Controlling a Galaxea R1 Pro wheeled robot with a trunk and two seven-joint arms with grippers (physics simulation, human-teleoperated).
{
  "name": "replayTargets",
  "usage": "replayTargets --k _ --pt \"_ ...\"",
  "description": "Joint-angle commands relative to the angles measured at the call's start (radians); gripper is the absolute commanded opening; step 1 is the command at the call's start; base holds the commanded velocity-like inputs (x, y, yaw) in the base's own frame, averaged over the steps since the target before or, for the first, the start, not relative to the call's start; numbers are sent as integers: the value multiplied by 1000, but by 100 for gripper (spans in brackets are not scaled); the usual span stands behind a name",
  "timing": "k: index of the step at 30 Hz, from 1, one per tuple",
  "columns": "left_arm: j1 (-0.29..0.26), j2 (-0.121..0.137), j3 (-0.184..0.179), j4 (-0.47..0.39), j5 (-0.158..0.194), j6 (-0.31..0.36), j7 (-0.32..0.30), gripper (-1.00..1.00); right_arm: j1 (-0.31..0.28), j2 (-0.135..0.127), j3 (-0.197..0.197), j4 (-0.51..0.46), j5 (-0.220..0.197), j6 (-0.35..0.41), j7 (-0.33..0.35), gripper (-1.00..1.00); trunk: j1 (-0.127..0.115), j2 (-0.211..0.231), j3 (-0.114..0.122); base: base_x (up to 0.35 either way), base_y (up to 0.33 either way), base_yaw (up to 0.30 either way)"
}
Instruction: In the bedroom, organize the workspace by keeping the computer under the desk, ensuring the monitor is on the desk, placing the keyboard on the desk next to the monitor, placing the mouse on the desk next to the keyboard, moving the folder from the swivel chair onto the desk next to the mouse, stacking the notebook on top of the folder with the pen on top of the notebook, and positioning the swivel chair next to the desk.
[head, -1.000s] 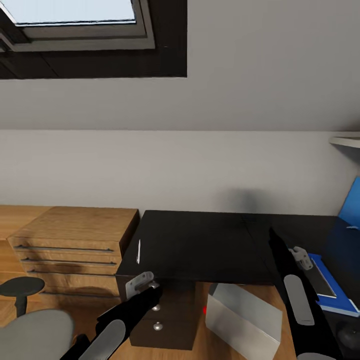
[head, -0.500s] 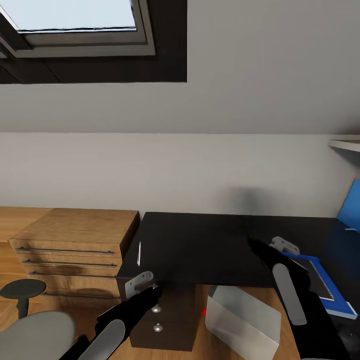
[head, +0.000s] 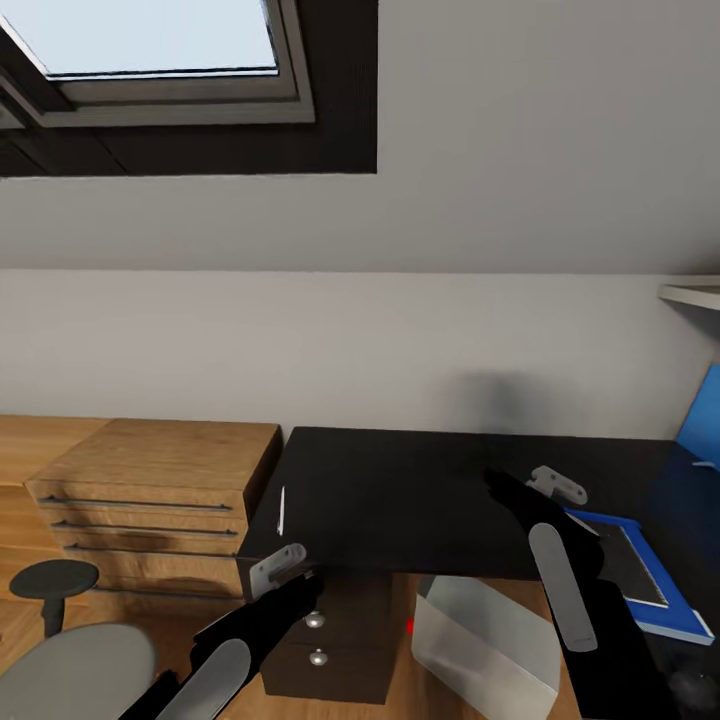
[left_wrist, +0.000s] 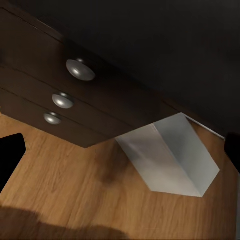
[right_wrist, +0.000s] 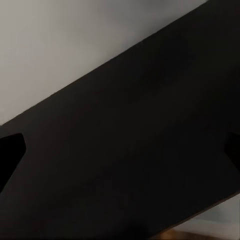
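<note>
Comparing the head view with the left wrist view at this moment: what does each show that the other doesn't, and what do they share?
Head view alone: the pen lying near the desk's left edge, the blue folder with the notebook on it at the right, the wooden drawer unit, the skylight, a grey chair seat, and the right gripper over the desktop.

Left wrist view alone: a wide stretch of wooden floor under the desk.

Shared: the desk, its round drawer knobs, and the pale computer standing on the floor beneath it.
</note>
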Motion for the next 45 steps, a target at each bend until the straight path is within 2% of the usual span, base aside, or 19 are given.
replayTargets --k 1,5,13,23,25,28,34,35,41,45 --pt "-2 1 -1 0 3 3 6 100 -1 2 0 -2 -10 2 -8 100 -4 6 2 0 0 171" --pt "-2 1 -1 2 3 4 6 100 -1 6 2 1 -7 2 -8 100 -19 34 14 0 0 211" --pt "-2 1 -1 3 4 3 7 100 -1 7 5 26 -5 1 -7 100 -19 34 9 0 0 243" --pt "-2 1 -1 4 4 3 5 100 -1 7 15 129 0 -18 -6 100 -19 34 -1 0 0 227" --pt "-2 1 -1 4 4 3 5 100 -1 7 45 143 6 -32 -5 100 -19 34 -4 0 0 210" --pt "-2 1 -1 4 4 3 5 100 -1 7 120 154 36 -66 -8 100 -19 34 -7 0 0 196" --pt "-2 0 -1 4 5 4 5 100 -1 9 161 180 78 -115 -10 100 -19 34 -15 0 0 185" --pt "-2 0 -1 4 5 3 6 100 -1 9 192 187 100 -129 -6 100 -19 34 -15 0 0 75" --pt "-2 -1 -1 4 5 2 6 100 -1 7 258 180 108 -135 -8 100 -19 34 -17 0 0 36" --pt "-2 -1 -1 4 5 2 6 100 -1 7 280 188 111 -137 -9 100 -19 34 -17 0 0 9"
